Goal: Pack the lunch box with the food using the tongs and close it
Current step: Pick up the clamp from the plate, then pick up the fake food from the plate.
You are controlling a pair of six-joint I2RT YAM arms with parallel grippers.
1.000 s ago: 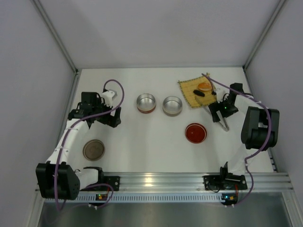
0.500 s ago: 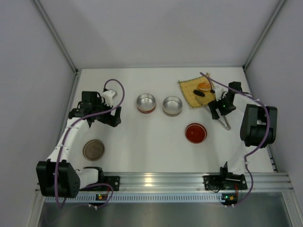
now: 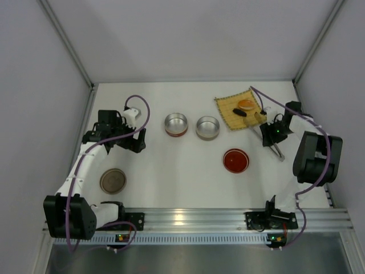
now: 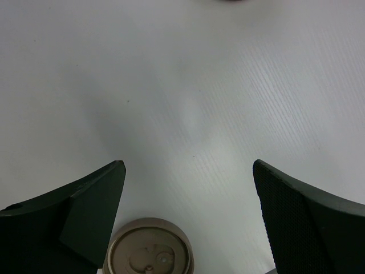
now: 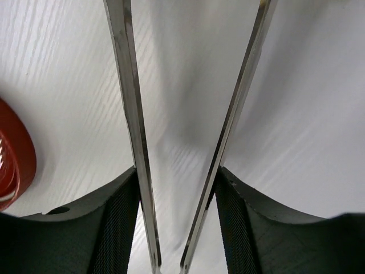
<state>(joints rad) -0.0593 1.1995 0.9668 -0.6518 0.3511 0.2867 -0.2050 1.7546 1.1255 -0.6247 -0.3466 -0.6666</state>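
Observation:
The tongs [image 5: 131,114] run up the right wrist view as two thin shiny arms, each pressed from outside by a finger of my right gripper [image 5: 177,171], which is shut on them. From above, the tongs [image 3: 278,150] stick out toward the near side below the right gripper [image 3: 272,135]. The food lies on a yellow mat [image 3: 227,105]: an orange bun [image 3: 246,105] and a dark oblong piece [image 3: 239,112]. Two round metal lunch box tins [image 3: 175,124] [image 3: 207,127] stand mid-table. My left gripper [image 4: 188,165] is open over bare table at the left.
A red lid [image 3: 235,160] lies in front of the tins and shows at the left edge of the right wrist view [image 5: 14,154]. A brown lid [image 3: 113,180] rests near the left arm, below the left fingers [image 4: 149,248]. Grey walls enclose the table.
The right gripper has closed in on the tongs' two arms and shifted a little to the right with them. The left arm has not moved.

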